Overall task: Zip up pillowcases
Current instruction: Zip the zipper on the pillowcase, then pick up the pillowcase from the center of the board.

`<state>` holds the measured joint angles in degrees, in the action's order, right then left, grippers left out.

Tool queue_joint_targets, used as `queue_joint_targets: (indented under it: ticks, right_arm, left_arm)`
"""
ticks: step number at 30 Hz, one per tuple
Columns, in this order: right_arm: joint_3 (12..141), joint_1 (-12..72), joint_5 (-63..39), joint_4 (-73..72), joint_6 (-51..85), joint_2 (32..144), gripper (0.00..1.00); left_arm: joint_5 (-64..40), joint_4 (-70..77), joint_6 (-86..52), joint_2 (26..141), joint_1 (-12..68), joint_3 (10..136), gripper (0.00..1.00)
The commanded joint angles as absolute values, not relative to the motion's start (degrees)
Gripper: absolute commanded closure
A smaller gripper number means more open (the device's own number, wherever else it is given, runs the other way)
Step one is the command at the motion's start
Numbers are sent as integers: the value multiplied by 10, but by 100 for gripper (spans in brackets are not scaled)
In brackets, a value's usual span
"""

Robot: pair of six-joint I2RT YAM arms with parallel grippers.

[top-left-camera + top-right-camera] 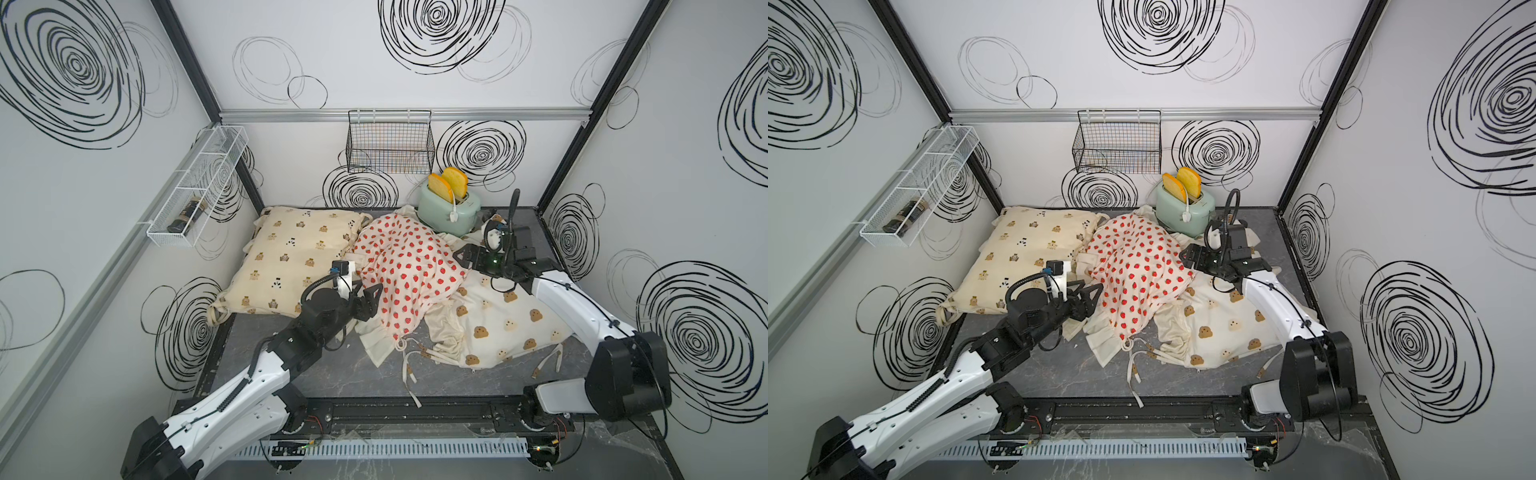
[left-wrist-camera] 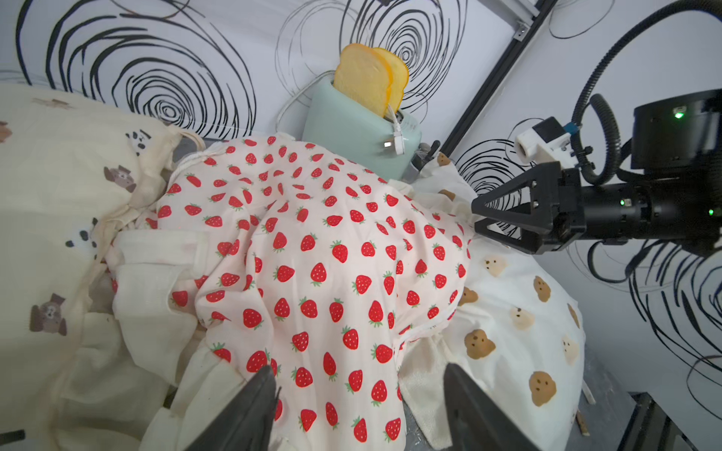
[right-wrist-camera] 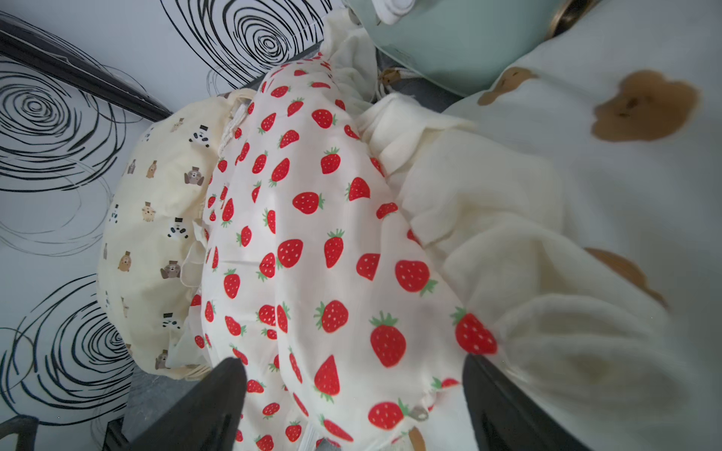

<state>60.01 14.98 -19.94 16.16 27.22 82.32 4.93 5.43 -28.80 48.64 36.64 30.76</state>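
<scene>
Left gripper (image 1: 371, 301), jaws spread and gripping nothing, sits at the left flank of the strawberry pillowcase (image 1: 405, 270); right gripper (image 1: 459, 257), likewise spread, sits at its right flank. This case lies mid-worktop (image 1: 332, 374), its long axis running from the toaster (image 1: 449, 210) toward the front edge, knotted ties frontward. It overlaps the bear-head pillowcase (image 1: 511, 328) on its right, while the bear-and-panda pillowcase (image 1: 286, 257) lies at rear left.

Left end effector (image 2: 359, 369), jaws apart, nr strawberry pillowcase (image 2: 312, 254).
</scene>
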Motion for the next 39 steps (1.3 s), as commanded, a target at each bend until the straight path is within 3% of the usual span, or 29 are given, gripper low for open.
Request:
queue_joint_targets:
  ticks: [1,8,10,15,20,26,36,39]
  right_arm:
    - [646,183,-167,177,286,869,0]
    - [697,240,-113,224,279,950,0]
    - [707,258,-96,226,279,965,5]
    - [737,275,-103,212,279,992,33]
    - [758,287,-106,193,278,976,71]
    - [775,291,-138,148,289,943,98]
    - [821,318,-177,100,291,870,100]
    - [835,324,-186,100,297,853,100]
  left_arm:
    - [60,63,-355,504,364,312,26]
    - [57,91,-370,520,363,294,21]
    - [57,91,-373,525,363,294,20]
    - [61,88,-379,522,362,289,19]
    - [59,91,-380,521,360,282,19]
    - [56,111,-344,519,365,279,13]
    - [65,225,-203,562,424,300,0]
    - [80,249,-177,617,438,330,1]
